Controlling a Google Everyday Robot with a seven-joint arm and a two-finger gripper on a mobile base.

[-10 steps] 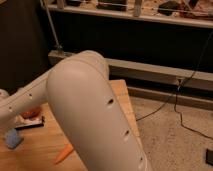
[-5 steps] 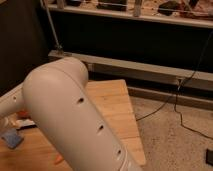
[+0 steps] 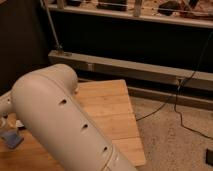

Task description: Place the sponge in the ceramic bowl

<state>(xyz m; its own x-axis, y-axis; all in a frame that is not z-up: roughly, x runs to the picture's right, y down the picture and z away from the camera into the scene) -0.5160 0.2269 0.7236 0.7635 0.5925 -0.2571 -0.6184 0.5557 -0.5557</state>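
A small flat blue-grey sponge [image 3: 11,139] lies on the wooden table [image 3: 110,105] at the far left edge of the camera view. The ceramic bowl is hidden behind my arm. A large cream arm link [image 3: 60,125] fills the lower left and blocks most of the table's left side. A thinner part of the arm [image 3: 4,106] runs off the left edge. My gripper is out of view, somewhere past that link.
A white-ended flat object [image 3: 20,124] peeks out beside the arm, just above the sponge. The table's right edge drops to a speckled floor [image 3: 170,140] crossed by a black cable [image 3: 167,102]. A metal rail [image 3: 125,70] and dark shelving stand behind. A dark object [image 3: 209,156] sits on the floor at far right.
The big arm link has swung left and closer to the camera. It now covers the reddish bowl and the orange object that showed earlier. The sponge has stayed in place.
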